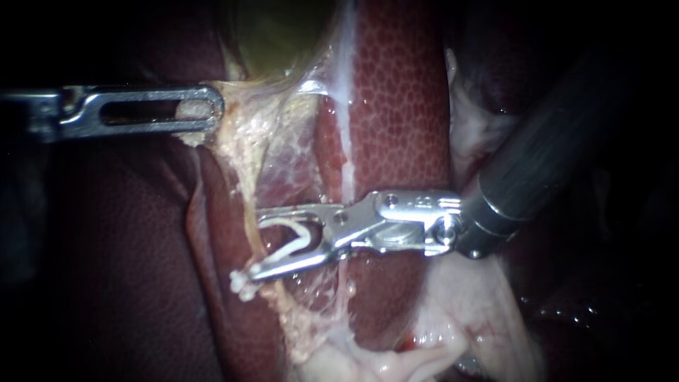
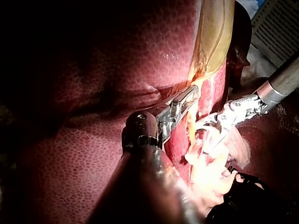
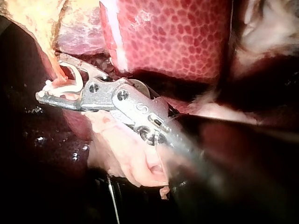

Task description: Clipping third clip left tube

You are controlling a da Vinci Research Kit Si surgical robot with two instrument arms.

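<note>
A pale tube [image 1: 242,185] runs down from the greenish gallbladder [image 1: 279,32] across the dark red liver [image 1: 399,106]. My right instrument [image 1: 256,244] comes in from the upper right. Its jaws stand apart astride the tube, and they hold a white clip [image 1: 296,239] whose legs lie along both jaws. The right wrist view shows the same jaws [image 3: 50,77] and clip [image 3: 70,86] at the tube. My left instrument [image 1: 211,113] has a slotted jaw and is shut on pale tissue at the gallbladder's neck, drawing it leftward. It appears again in the left wrist view [image 2: 189,95].
Pale fatty tissue [image 1: 453,318] lies below and to the right of the clip site. A white band [image 1: 345,106] runs down the liver lobe beside the tube. My right instrument's dark shaft [image 1: 559,148] crosses the upper right.
</note>
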